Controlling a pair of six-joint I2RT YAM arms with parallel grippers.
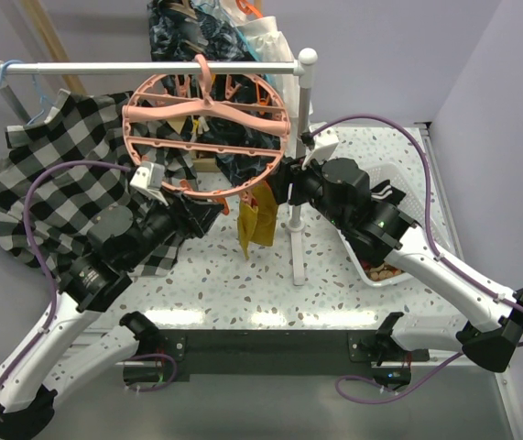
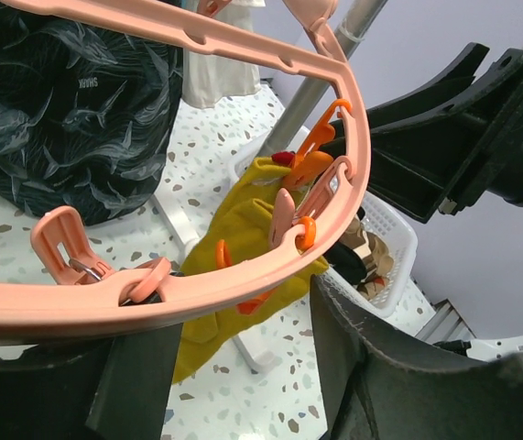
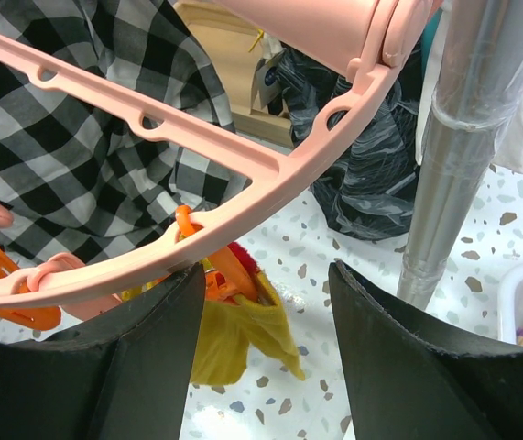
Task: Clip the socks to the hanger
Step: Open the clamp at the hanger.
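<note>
The salmon-pink round hanger (image 1: pixel 206 128) hangs by its hook from the white rail (image 1: pixel 151 67). A mustard-yellow sock (image 1: pixel 256 220) hangs from an orange clip on its near rim. My left gripper (image 1: pixel 213 206) is open under the near rim. In the left wrist view the ring (image 2: pixel 243 46) crosses over the left gripper (image 2: pixel 234 316), with the yellow sock (image 2: pixel 243 220) behind it. My right gripper (image 1: pixel 277 183) is open at the rim's right side. In the right wrist view the ring (image 3: pixel 243 183) runs over the right gripper (image 3: pixel 266 275), and the clipped sock (image 3: pixel 234 339) hangs between the fingers. More socks (image 1: pixel 382 271) lie in the basket.
A white basket (image 1: pixel 398 197) stands at the right under my right arm. The rail's upright post (image 1: pixel 299 211) stands just right of the sock. A black-and-white checkered shirt (image 1: pixel 50 174) hangs at the left on a blue hanger (image 1: pixel 37 92). A dark patterned garment (image 1: pixel 188 37) hangs behind.
</note>
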